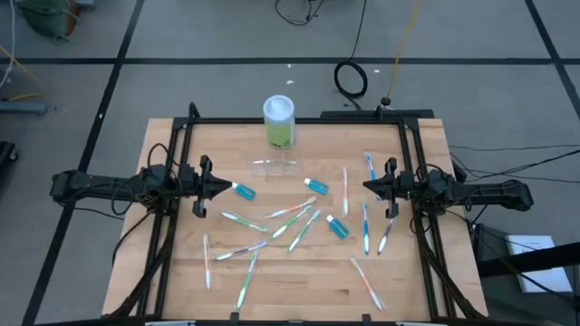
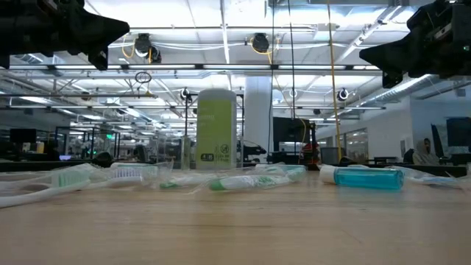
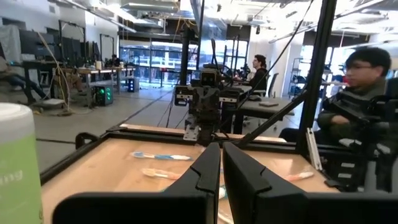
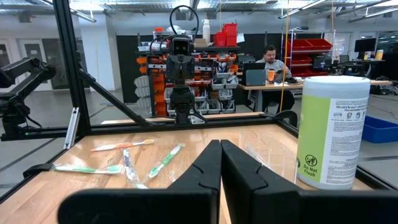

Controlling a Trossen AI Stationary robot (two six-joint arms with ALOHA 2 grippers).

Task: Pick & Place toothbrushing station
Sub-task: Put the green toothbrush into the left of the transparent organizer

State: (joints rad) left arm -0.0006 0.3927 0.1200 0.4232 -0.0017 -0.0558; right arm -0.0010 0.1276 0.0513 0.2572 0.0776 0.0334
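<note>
The wooden table (image 1: 299,272) is the biggest thing here, with a dark frame around it. The left arm reaches in from the left side, and its left gripper (image 1: 220,186) hangs above the table with its two fingers nearly together and nothing between them. The right arm reaches in from the right side, and the right gripper (image 1: 370,186) hangs above the table too, pinched all the way closed and holding nothing. The two grippers point at each other across the table. A tall green canister (image 1: 279,122) with a white lid stands near the far edge, in the middle. Just in front of it sits the toothbrushing station (image 1: 275,165), a small clear plastic holder that is hard to see against the wood. It lies between the two grippers, a bit farther back than both, nearer the left one, and neither touches it. Many toothbrushes (image 1: 292,220) lie scattered over the table. Small blue tubes (image 1: 337,226) lie among them, and one blue tube (image 1: 244,190) lies just beside the left gripper's tips.
</note>
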